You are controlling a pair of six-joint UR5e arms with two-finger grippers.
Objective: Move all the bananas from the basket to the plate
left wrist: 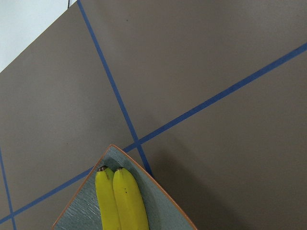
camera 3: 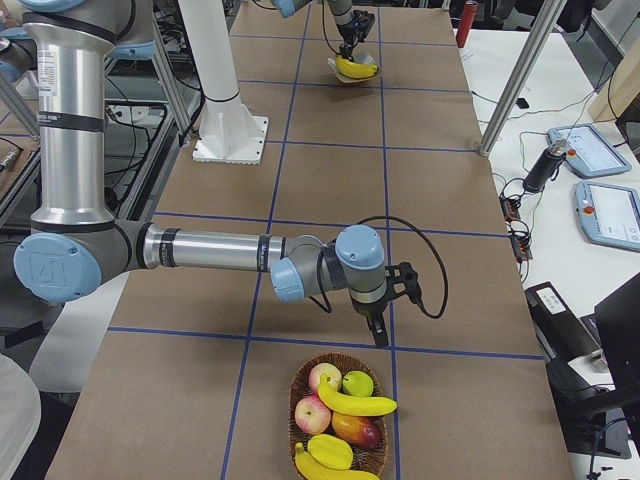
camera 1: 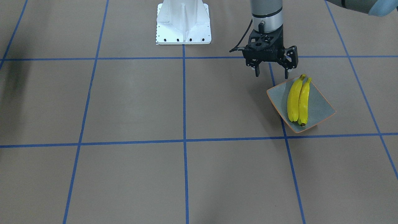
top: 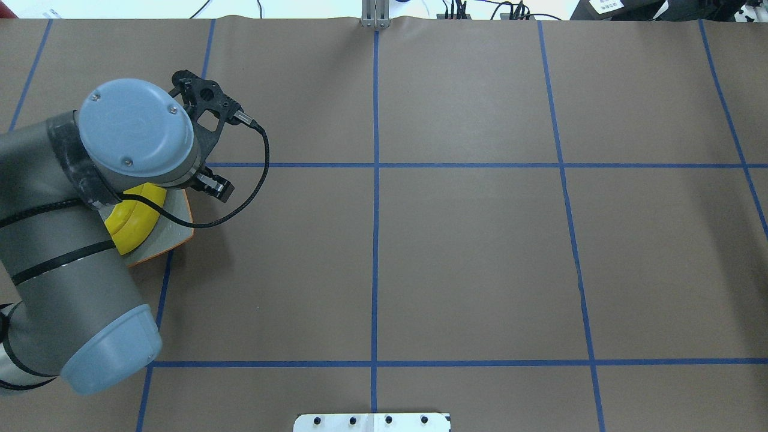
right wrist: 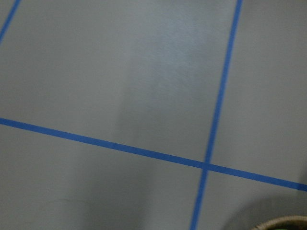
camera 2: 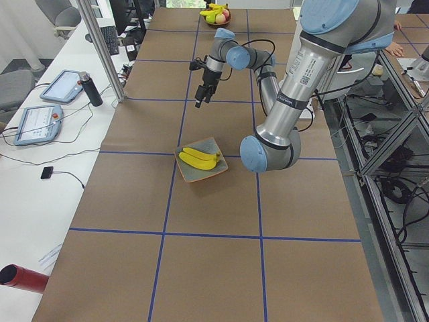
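Two yellow bananas (camera 1: 298,100) lie side by side on the square grey-blue plate (camera 1: 318,107). My left gripper (camera 1: 271,74) hangs open and empty well above the table, beside the plate's corner nearest the robot base. The left wrist view shows the banana tips (left wrist: 120,196) on the plate (left wrist: 156,211). At the table's other end, the basket (camera 3: 300,400) holds more bananas (camera 3: 357,404) among other fruit. My right gripper (camera 3: 381,337) hovers over the table just short of the basket's rim; it is open.
Red and green apples (camera 3: 340,382) share the basket with the bananas. The white robot base (camera 1: 183,23) stands at mid-table. Blue tape lines grid the brown table cover (camera 1: 186,102). Tablets and a bottle sit on the side desk (camera 2: 67,87).
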